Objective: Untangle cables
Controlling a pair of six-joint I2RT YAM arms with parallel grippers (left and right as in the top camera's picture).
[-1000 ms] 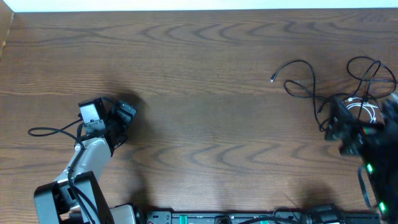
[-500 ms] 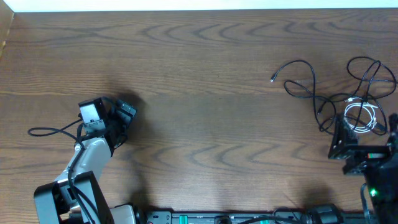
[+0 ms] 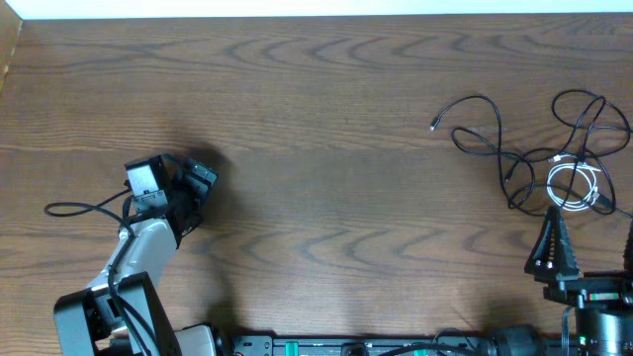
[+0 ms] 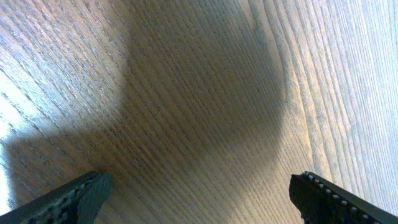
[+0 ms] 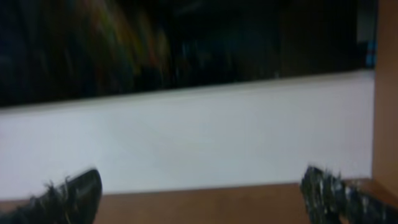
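Note:
A tangle of thin black cable (image 3: 477,98) lies at the table's right side, looping around a small coil of white cable (image 3: 575,185). One black plug end (image 3: 433,126) points left. My right gripper (image 3: 551,242) sits below the tangle near the front edge, apart from it. In the right wrist view my right gripper (image 5: 199,193) is open, empty and blurred, facing the white wall. My left gripper (image 3: 198,183) rests far left, away from the cables. In the left wrist view my left gripper (image 4: 199,199) is open over bare wood.
The wooden table (image 3: 326,148) runs wide between the two arms. A white wall edge (image 3: 316,8) borders the far side. The left arm's own black lead (image 3: 69,208) loops at the left edge.
My right arm has drawn back toward the front edge, off the tangle, uncovering the white coil. The cables lie where they were. The left arm has not moved.

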